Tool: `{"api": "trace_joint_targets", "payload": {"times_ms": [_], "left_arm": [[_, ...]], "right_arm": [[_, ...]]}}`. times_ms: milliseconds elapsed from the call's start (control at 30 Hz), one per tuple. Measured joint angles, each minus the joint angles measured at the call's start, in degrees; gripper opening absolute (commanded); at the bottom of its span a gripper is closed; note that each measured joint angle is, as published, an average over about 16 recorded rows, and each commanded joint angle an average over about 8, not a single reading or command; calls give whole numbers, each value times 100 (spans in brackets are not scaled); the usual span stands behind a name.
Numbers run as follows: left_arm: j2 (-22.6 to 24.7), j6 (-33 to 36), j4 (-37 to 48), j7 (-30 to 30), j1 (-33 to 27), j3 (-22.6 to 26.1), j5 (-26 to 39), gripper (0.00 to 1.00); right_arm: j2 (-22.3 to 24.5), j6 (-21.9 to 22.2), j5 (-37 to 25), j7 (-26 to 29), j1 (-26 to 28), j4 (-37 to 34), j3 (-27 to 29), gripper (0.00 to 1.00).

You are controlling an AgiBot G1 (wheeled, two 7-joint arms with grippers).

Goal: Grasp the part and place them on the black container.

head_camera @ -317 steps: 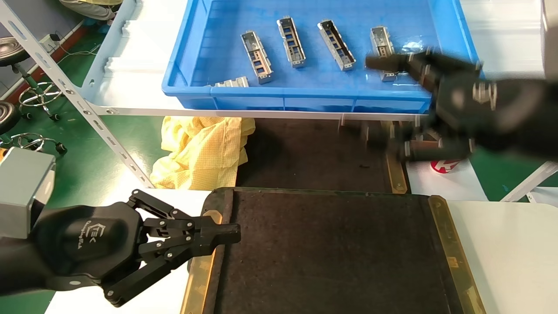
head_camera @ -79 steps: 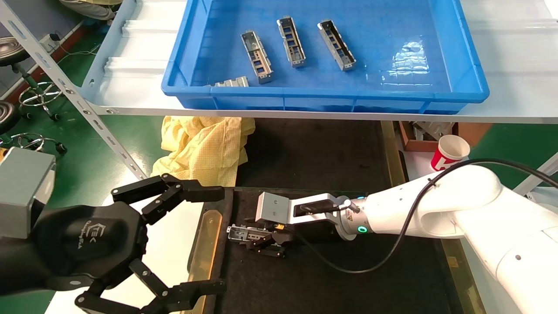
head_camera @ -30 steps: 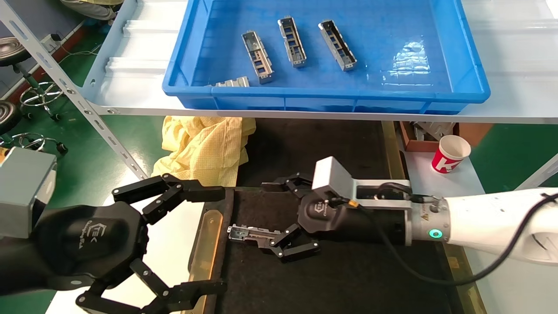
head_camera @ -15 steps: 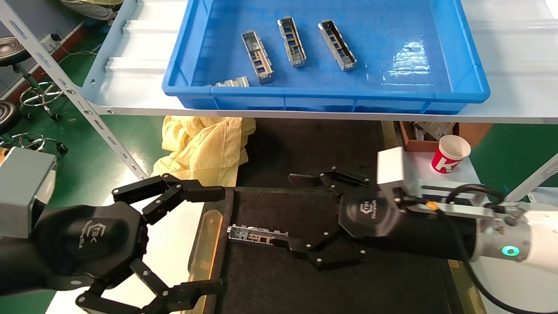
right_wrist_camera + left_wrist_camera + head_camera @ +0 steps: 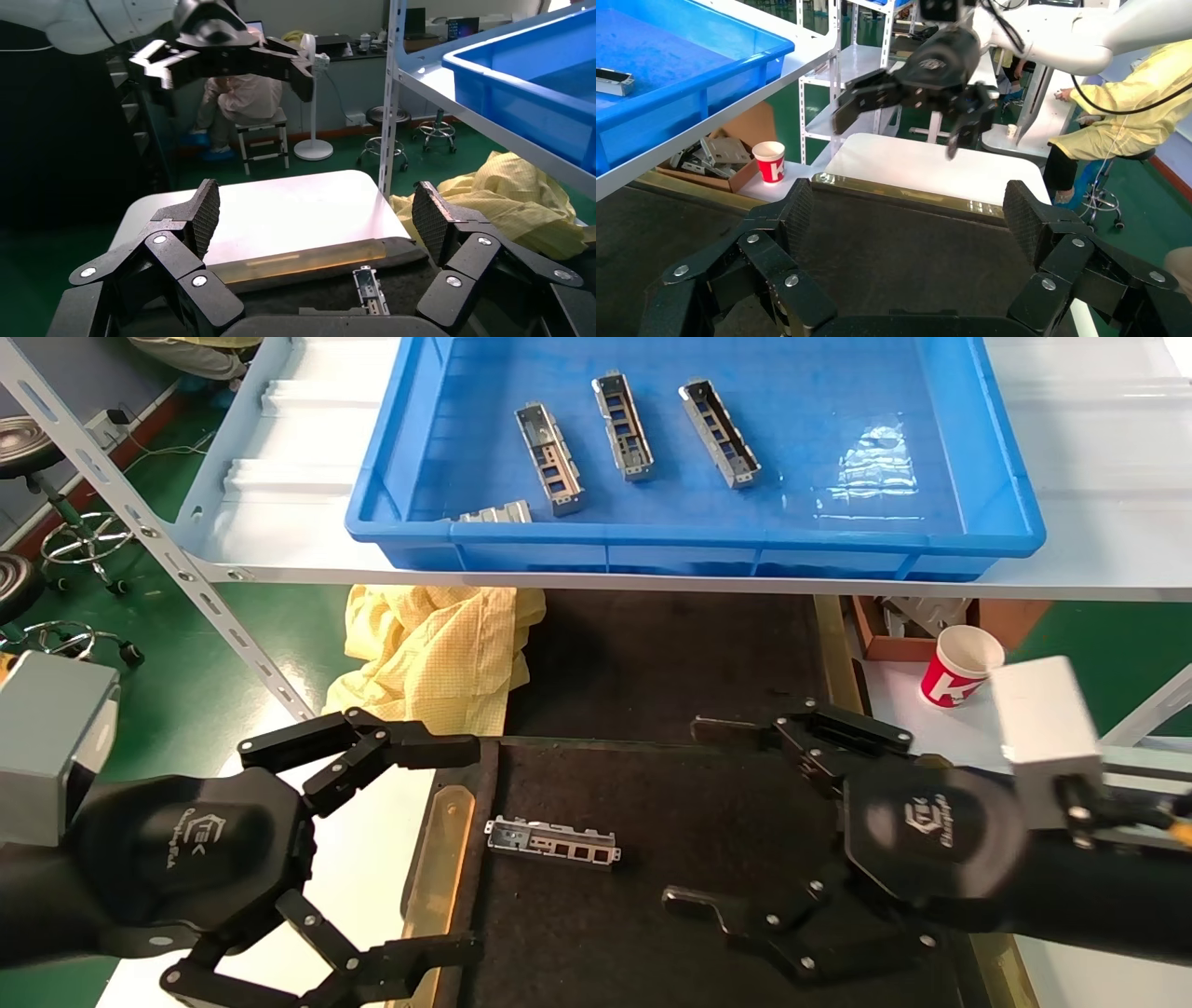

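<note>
Right end effector (image 5: 708, 822) hangs spread, empty; one part (image 5: 552, 842) lies on the black container (image 5: 708, 803) (three wait in the bin (image 5: 968, 467)).

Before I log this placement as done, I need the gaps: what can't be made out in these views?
- Near end of the black container: cut off by the head view's bottom edge.
- The part: in the right wrist view its near end is hidden behind the gripper's palm.
- Short grey block: half hidden behind the blue bin wall, head view.
</note>
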Motion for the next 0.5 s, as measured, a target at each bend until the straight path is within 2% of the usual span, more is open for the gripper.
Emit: {"api": "trace_joint_targets", "payload": {"times_ms": [267,500], "left_arm": [[0,-1,0,1,0,1,-1,100],[-1,-2,1,1,1,1,-2,100]], "right_arm": [[468,-170,122,352,-353,626,539,100],[661,-242,179,486,-500,885,763,100]]}}
